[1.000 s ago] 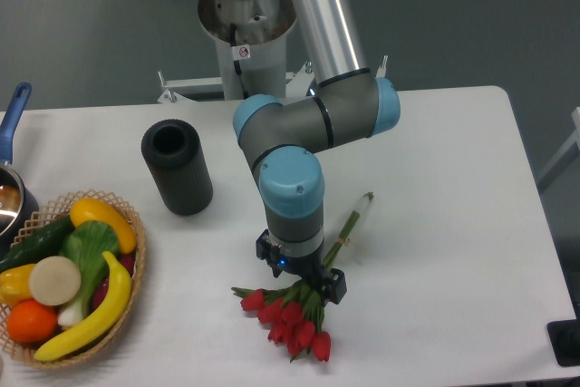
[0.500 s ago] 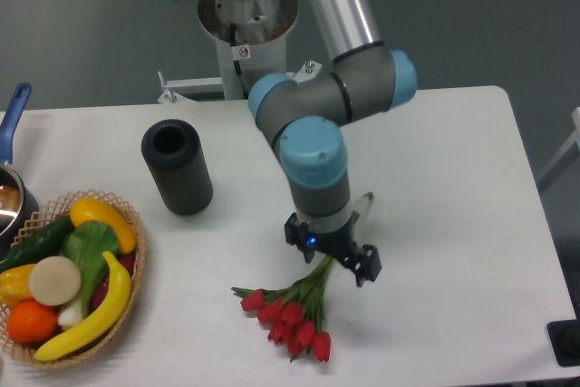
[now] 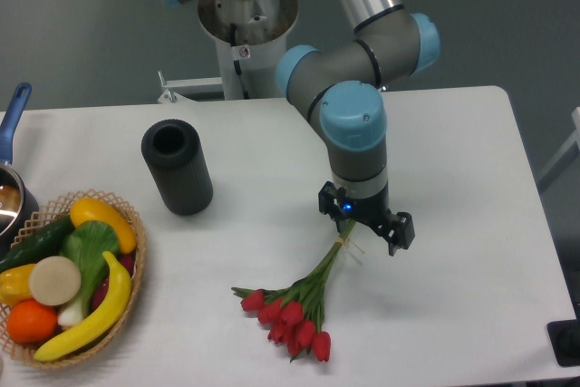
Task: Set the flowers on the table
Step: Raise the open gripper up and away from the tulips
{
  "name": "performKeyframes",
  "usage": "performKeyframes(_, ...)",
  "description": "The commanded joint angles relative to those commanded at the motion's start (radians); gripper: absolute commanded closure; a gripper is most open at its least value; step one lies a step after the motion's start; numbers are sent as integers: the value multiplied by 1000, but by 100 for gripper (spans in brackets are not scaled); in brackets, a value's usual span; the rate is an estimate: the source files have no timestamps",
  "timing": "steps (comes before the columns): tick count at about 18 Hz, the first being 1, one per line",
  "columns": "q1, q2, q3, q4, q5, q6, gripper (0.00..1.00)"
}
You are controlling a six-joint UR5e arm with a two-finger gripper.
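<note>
The flowers (image 3: 292, 315), a bunch of red tulip buds with thin green stems, lie flat on the white table (image 3: 453, 151) near its front edge. The buds point to the front left and the stems run back to the right. My gripper (image 3: 364, 222) hangs just over the far end of the stems. Its black fingers (image 3: 400, 232) are spread apart and it holds nothing. The stem tips are hidden under the gripper.
A black cylinder (image 3: 177, 167) stands upright at the left of centre. A wicker basket (image 3: 127, 215) of fruit and vegetables sits at the front left. A pot with a blue handle (image 3: 13, 107) is at the left edge. The arm's base (image 3: 245, 15) stands behind the table.
My gripper has moved to the right and back along the stems, away from the buds. The flowers have stayed lying on the table.
</note>
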Motion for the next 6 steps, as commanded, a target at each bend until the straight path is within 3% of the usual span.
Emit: performKeyframes(6, 20, 14, -3, -3, -20, 3, 0)
